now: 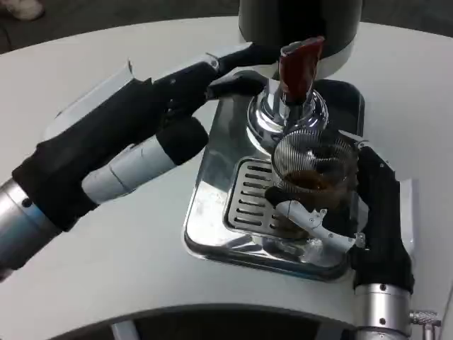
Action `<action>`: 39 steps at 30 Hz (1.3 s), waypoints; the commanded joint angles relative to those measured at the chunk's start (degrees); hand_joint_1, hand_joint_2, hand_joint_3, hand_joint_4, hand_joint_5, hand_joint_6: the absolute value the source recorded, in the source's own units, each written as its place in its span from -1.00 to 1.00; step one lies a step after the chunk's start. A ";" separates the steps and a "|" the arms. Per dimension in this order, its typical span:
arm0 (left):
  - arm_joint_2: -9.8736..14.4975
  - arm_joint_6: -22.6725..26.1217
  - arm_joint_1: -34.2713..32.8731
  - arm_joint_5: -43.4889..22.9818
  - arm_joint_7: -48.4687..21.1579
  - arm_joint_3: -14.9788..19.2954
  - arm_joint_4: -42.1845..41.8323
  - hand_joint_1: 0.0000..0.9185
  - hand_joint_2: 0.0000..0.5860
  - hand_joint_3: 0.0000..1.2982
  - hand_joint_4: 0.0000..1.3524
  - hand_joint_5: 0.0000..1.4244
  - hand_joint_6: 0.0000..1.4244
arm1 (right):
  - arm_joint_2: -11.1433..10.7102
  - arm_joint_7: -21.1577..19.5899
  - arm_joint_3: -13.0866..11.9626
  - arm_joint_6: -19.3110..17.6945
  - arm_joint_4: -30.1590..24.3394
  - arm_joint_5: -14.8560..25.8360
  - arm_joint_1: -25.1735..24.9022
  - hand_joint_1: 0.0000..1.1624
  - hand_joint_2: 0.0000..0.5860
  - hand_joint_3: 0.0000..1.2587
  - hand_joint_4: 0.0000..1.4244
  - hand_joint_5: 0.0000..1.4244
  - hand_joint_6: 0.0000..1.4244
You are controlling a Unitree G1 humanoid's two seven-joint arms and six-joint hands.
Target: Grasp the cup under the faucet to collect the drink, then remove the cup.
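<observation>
A clear ribbed cup [311, 177] with dark drink in its lower part stands over the chrome drip tray [212, 212], just in front of the faucet with its red lever [297, 67]. My right hand [354, 212], in a black glove, grips the cup from the right and front, white fingers wrapped below it. My left hand [177, 106] lies to the left of the dispenser with its fingers stretched toward the faucet base [272, 113], holding nothing.
The dark dispenser body [301, 21] rises at the back above the tray. The slotted grate [248, 202] lies left of the cup. White table [106, 269] spreads to the left and front.
</observation>
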 commanded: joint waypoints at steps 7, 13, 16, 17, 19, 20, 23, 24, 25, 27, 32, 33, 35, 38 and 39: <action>2.32 -4.35 4.81 -0.20 -1.01 3.40 -2.22 -1.00 -0.81 -0.72 -0.91 -0.78 -0.89 | 0.93 3.07 1.20 0.11 -8.50 1.23 4.07 0.78 -0.53 0.11 0.09 0.25 0.10; 2.99 -5.84 6.26 -0.73 -1.54 4.70 -1.69 -1.00 -0.83 -0.70 -0.90 -0.78 -0.89 | 0.95 4.82 1.74 0.67 -11.77 1.61 6.65 0.76 -0.53 0.12 0.10 0.25 0.11; 2.96 -6.08 6.66 -1.04 -1.42 5.23 -1.61 -1.00 -0.83 -0.68 -0.90 -0.77 -0.89 | 0.92 5.53 1.79 0.93 -12.87 1.77 7.60 0.76 -0.53 0.12 0.10 0.25 0.11; 2.95 -6.11 6.73 -1.10 -1.39 5.34 -1.60 -1.00 -0.83 -0.67 -0.90 -0.77 -0.89 | 0.89 5.77 1.80 0.99 -13.25 1.83 7.96 0.76 -0.53 0.12 0.10 0.25 0.11; 2.96 -6.13 6.78 -1.26 -1.39 5.47 -1.57 -1.00 -0.83 -0.67 -0.90 -0.77 -0.89 | 0.89 6.13 1.81 1.04 -13.82 1.91 8.49 0.76 -0.53 0.12 0.10 0.25 0.11; 2.94 -6.21 6.74 -1.28 -1.36 5.52 -1.52 -1.00 -0.83 -0.67 -0.90 -0.77 -0.89 | 0.87 6.43 1.88 1.08 -14.54 2.00 9.04 0.76 -0.53 0.12 0.10 0.25 0.11; 2.97 -6.60 6.51 -1.15 -1.29 5.66 -1.37 -1.00 -0.82 -0.67 -0.89 -0.77 -0.89 | 0.89 7.36 2.14 1.35 -16.64 2.33 10.49 0.76 -0.53 0.12 0.10 0.25 0.11; 3.02 -6.90 6.46 -0.99 -1.31 5.73 -1.27 -1.00 -0.82 -0.66 -0.89 -0.77 -0.89 | 0.91 7.74 2.33 1.51 -17.59 2.52 11.11 0.76 -0.53 0.12 0.10 0.25 0.11; 3.06 -7.14 6.44 -0.89 -1.31 5.76 -1.19 -1.00 -0.82 -0.66 -0.89 -0.77 -0.89 | 0.94 8.04 2.47 1.69 -18.30 2.64 11.57 0.76 -0.53 0.12 0.10 0.25 0.11; 3.20 -8.01 6.43 -0.48 -1.39 5.86 -0.87 -1.00 -0.82 -0.66 -0.88 -0.77 -0.89 | 1.00 8.76 2.89 2.02 -20.19 2.89 12.73 0.76 -0.53 0.12 0.10 0.25 0.11; 3.69 -11.98 7.33 1.38 -2.07 6.08 0.31 -1.00 -0.81 -0.64 -0.88 -0.76 -0.88 | 0.98 10.90 4.25 3.18 -25.04 3.64 15.56 0.76 -0.53 0.12 0.10 0.25 0.11; 3.76 -12.86 7.70 1.70 -2.18 6.13 0.54 -1.00 -0.82 -0.64 -0.88 -0.76 -0.88 | 0.91 11.50 4.67 3.48 -26.24 3.91 16.36 0.76 -0.53 0.12 0.10 0.25 0.11; 3.95 -14.44 8.52 2.30 -2.26 6.28 0.94 -1.00 -0.82 -0.64 -0.88 -0.75 -0.88 | 0.78 12.38 5.19 4.02 -27.84 4.20 17.45 0.76 -0.53 0.12 0.10 0.25 0.13; 4.30 -16.46 9.86 3.00 -2.42 6.68 1.60 -1.00 -0.81 -0.64 -0.87 -0.75 -0.87 | 0.41 13.62 5.83 4.71 -30.10 4.23 19.22 0.76 -0.53 0.12 0.10 0.25 0.14; 4.37 -17.09 10.32 3.18 -2.41 6.90 1.79 -1.00 -0.81 -0.64 -0.87 -0.75 -0.87 | 0.21 14.08 6.02 4.92 -30.89 4.28 19.94 0.76 -0.53 0.12 0.10 0.25 0.14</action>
